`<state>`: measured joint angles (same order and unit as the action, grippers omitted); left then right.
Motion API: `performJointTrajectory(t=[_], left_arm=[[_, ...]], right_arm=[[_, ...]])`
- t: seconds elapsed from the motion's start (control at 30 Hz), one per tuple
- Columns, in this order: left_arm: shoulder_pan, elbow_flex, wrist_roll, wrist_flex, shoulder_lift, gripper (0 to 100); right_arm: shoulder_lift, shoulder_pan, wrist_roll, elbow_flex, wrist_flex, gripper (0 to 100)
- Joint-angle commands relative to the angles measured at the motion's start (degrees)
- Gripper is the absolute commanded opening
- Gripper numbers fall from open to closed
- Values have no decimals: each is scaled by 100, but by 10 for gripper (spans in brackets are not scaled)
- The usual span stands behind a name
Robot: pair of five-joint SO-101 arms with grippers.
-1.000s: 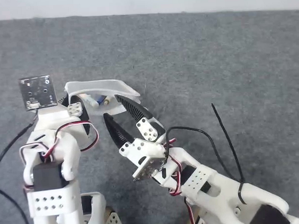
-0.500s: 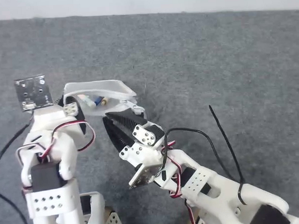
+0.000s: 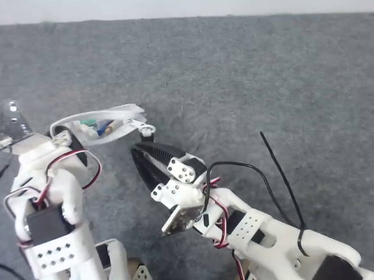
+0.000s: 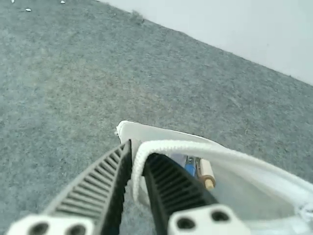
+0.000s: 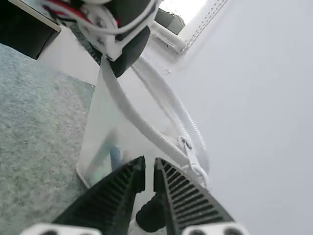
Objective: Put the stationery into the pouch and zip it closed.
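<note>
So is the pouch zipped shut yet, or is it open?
Open. The pouch gapes at its mouth in the high view, the stationery shows inside, and the zipper pull sits at one end.

**Desk:** What's your count from the remote station?

**Operator:** I've got two arms, the left arm [image 3: 50,202] and the right arm [image 3: 253,227]. That makes two grippers, the left gripper [image 4: 137,152] and the right gripper [image 5: 149,164]. I see one translucent pouch [image 3: 127,118] with one zip pull [image 5: 193,159].

**Desk:** And inside it?

**Operator:** I count three. There's one green-and-white piece [image 3: 85,124], one blue piece [image 4: 190,168] and one tan-tipped piece [image 4: 205,174]. I can't tell what any of them is. There's one gray mat [image 3: 264,68].
</note>
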<state>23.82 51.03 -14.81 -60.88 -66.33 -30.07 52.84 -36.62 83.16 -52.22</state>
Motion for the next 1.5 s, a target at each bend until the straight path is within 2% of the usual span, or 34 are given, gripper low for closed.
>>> performJointTrajectory(t=[0.0,0.13,0.3,0.43,0.57,0.77,1.13,1.3,1.47], left_arm=[[53,-127,-88,229,-176,16],[35,-127,-70,229,-176,16],[26,-127,-70,229,-176,16],[26,-119,-70,229,-176,16],[26,-110,-70,229,-176,16],[26,-110,-70,229,-176,16],[26,-110,-62,229,-176,16],[26,-110,-62,229,-176,16],[26,-101,-62,229,-176,16]], right_arm=[[-347,31,-70,-79,215,49],[-699,31,-53,-176,1121,49],[-1886,4,0,-255,2765,49],[-2818,-13,633,-545,4347,53],[-3389,-110,818,-862,5508,57],[-3565,-224,818,-826,5727,180],[-3556,-400,835,-747,5666,159],[-3495,-409,1846,-914,5666,159],[-2686,-409,2620,-1389,5666,159]])
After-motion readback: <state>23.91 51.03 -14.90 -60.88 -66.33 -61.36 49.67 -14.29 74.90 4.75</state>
